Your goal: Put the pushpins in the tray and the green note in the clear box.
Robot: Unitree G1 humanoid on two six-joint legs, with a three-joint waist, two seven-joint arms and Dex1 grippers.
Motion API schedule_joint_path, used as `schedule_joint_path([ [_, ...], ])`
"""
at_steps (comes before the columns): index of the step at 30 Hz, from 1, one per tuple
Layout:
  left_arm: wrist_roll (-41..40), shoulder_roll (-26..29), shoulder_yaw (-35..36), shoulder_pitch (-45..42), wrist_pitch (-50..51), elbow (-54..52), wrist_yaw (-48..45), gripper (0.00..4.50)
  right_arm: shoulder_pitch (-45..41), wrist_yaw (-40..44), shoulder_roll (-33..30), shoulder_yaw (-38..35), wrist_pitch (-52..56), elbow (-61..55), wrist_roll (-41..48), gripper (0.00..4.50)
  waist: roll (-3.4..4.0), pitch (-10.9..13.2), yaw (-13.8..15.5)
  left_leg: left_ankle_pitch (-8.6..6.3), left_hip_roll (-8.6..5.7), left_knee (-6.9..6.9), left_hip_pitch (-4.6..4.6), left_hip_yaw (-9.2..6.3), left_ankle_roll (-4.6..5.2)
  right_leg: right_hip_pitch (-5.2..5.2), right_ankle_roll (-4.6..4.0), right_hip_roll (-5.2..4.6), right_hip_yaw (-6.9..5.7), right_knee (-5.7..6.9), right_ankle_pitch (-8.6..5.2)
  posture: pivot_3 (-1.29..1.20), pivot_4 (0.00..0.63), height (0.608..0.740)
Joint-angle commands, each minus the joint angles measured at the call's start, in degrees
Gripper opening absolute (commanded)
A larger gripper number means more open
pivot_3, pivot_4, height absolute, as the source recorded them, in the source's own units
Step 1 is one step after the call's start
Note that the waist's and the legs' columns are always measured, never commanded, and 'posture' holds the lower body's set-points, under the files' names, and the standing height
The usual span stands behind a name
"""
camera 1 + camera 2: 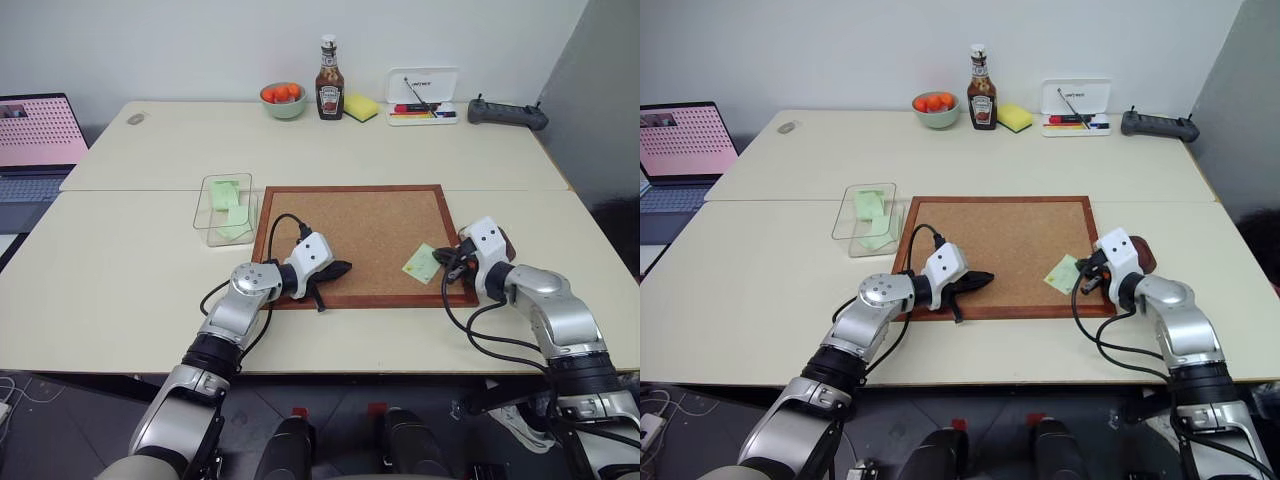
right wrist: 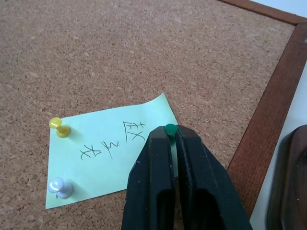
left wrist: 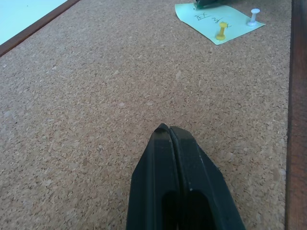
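The green pushpin (image 2: 170, 129) is clamped in the right gripper (image 2: 172, 133); it should be drawn straight out, sparing the green note (image 2: 110, 148) beneath.

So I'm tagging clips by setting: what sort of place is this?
Probably an office or lab desk: a corkboard with a pinned note lies on pale tables, with a laptop and a pen tray nearby.

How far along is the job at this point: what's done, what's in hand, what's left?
Done: green slips already lie in the clear box. In hand: the right gripper is shut on a green pushpin at the green note, which remains on the corkboard. Left: the yellow pushpin and white pushpin are in the note; all pins go to the tray, then the note gets boxed.
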Motion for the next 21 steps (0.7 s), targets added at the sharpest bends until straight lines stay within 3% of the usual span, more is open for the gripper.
schedule_joint_path([
  [1, 2.98, 0.90, -1.85, 0.66, 2.38, 2.36, 0.33, 0.00, -0.53, -0.36, 0.51, -3.23, -2.13, -5.17, 2.19, 0.05, 0.00, 0.00, 0.00, 0.00, 0.00, 0.00, 0.01, 0.01, 0.00, 0.00, 0.01, 0.00, 0.01, 0.00, 0.01, 0.00, 0.150, 0.740],
  [9, 3.00, 0.76, -1.85, 0.59, 3.21, 2.40, 0.68, 0.00, -0.62, -1.83, -1.90, -6.10, -1.71, -7.00, 1.85, 0.05, -0.05, -0.07, 0.01, 0.03, 0.01, 0.01, 0.07, 0.04, 0.04, 0.06, 0.07, 0.02, 0.04, 0.00, 0.04, 0.00, 0.150, 0.740],
  [15, 2.84, 0.79, -1.81, 0.60, 3.34, 2.28, 0.46, 0.00, 0.43, -2.45, -9.47, -4.62, -5.90, -2.06, -5.73, 0.05, -0.05, -0.08, 0.05, 0.03, 0.00, 0.01, 0.07, 0.07, 0.05, 0.06, 0.07, 0.01, 0.06, -0.03, 0.04, 0.00, 0.150, 0.740],
  [21, 2.88, 0.43, -1.97, 0.36, 3.34, 2.06, 0.59, 0.00, -0.14, -6.05, -12.59, -1.25, -9.74, 3.68, -13.49, 0.05, -0.05, -0.10, 0.04, 0.03, 0.01, 0.00, 0.09, 0.11, 0.06, 0.06, 0.07, 0.02, 0.09, -0.03, 0.04, 0.00, 0.150, 0.740],
])
